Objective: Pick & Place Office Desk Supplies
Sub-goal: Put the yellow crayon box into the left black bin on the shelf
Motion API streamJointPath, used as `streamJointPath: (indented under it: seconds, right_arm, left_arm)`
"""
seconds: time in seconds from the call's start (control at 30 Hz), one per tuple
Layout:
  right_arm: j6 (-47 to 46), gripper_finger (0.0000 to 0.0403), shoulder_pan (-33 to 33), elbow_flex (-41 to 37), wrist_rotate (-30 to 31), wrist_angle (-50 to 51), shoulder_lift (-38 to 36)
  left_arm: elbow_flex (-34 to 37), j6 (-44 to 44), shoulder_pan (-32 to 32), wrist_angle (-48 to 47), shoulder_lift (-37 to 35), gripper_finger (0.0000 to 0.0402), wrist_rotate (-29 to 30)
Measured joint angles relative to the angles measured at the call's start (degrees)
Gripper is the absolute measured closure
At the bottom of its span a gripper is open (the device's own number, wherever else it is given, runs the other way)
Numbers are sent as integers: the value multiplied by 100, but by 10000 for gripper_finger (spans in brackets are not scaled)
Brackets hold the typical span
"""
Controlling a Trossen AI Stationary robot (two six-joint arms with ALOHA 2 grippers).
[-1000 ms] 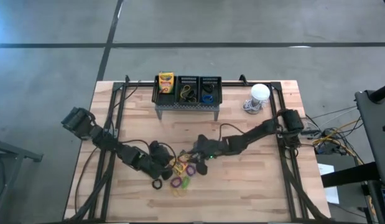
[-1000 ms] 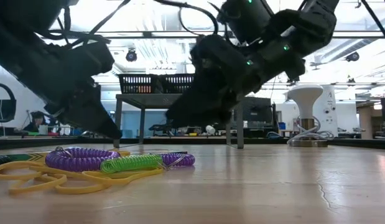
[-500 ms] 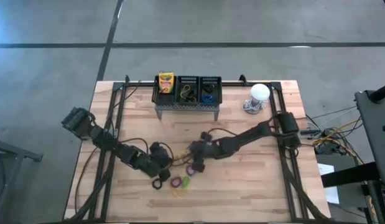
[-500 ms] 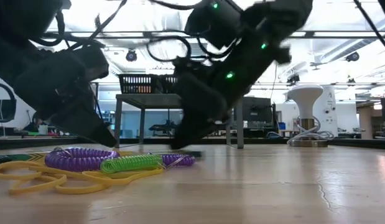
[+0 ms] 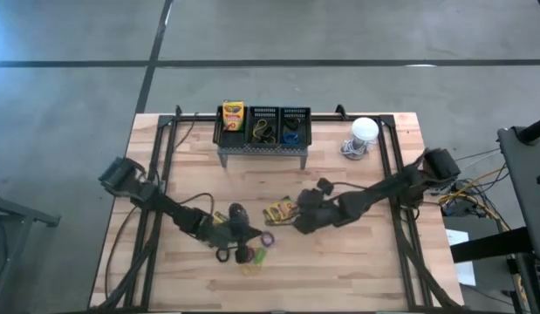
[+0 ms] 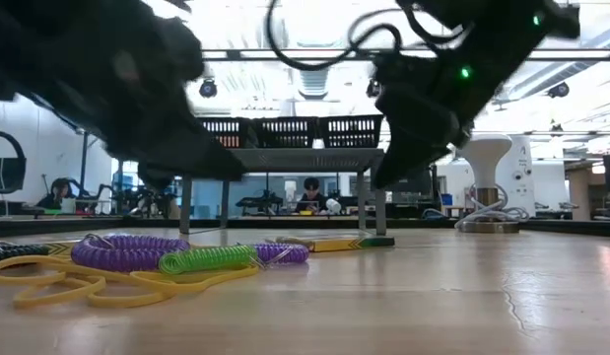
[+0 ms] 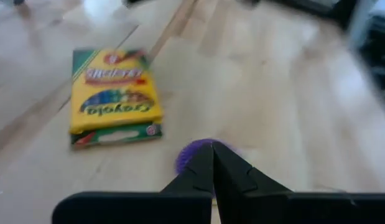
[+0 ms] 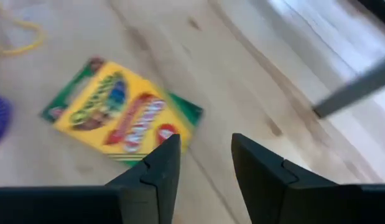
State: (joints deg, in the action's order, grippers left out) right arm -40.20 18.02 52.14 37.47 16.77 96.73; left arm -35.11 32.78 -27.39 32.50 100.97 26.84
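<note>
Mid-worktop (image 5: 357, 253), crayon box (image 5: 280, 211) lies flat, unheld: right gripper (image 5: 297, 223) fingers apart just beside it; left gripper (image 5: 252, 234) fingers together over the purple loop (image 7: 195, 154).

- Both arms are dark, jointed and bulky, with black cables looping along them.
- A small green light glows on the right arm.
- The wrist views show black, angular, wedge-shaped fingers.

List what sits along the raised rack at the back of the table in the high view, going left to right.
Crayon box in the left basket → middle basket holding yellow bands → right basket holding a blue band → white dome, on the table.
</note>
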Motion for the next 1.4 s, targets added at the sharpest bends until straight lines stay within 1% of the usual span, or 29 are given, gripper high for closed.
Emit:
streamJointPath:
  seconds: [0.07, 0.13, 0.23, 0.3, 0.37, 0.47, 0.57, 0.73, 0.87, 1.1, 1.23, 1.3, 1.4]
  right_arm:
    - [41, 245, -78, -465, -156, -673, -141]
    - [324, 233, -169, -923, -557, -1577, -257]
    - [587, 211, -353, -1500, -1250, -3031, -312]
    - [609, 199, -497, -1771, -1679, -3666, -254]
    - [519, 189, -626, -1956, -1934, -3981, -200]
    - [398, 178, -796, -2039, -2060, -4111, -93]
    - [299, 170, -938, -2012, -2397, -4138, 76]
    - [220, 164, -1103, -1741, -2976, -4213, 492]
    - [304, 163, -1143, -1481, -3273, -4229, 716]
    - [468, 169, -1124, -1324, -3686, -4046, 657]
    - [557, 170, -1051, -1387, -3907, -4058, 611]
    - [573, 170, -1004, -1412, -4026, -4062, 603]
    - [588, 172, -876, -1418, -4005, -4099, 603]
  left_arm:
    - [-204, -1, 139, -242, 339, 398, 15]
    - [-449, 10, 295, -595, 632, 398, 8]
    - [-826, 274, 513, -1418, 869, 398, 13]
    - [-1016, 442, 603, -1875, 905, 398, -9]
    - [-1098, 456, 668, -2023, 947, 398, -29]
    - [-1083, 350, 704, -1902, 963, 398, -5]
    - [-1085, 285, 720, -1847, 991, 398, 68]
    - [-1085, 209, 798, -1742, 1118, 398, 202]
    - [-1085, 109, 836, -1636, 1199, 398, 261]
    - [-1084, -135, 836, -1623, 1201, 398, 342]
    - [-1071, -255, 836, -1839, 1013, 398, 325]
    - [-1033, -289, 816, -2086, 843, 398, 456]
    - [-1015, -356, 786, -2353, 616, 398, 804]
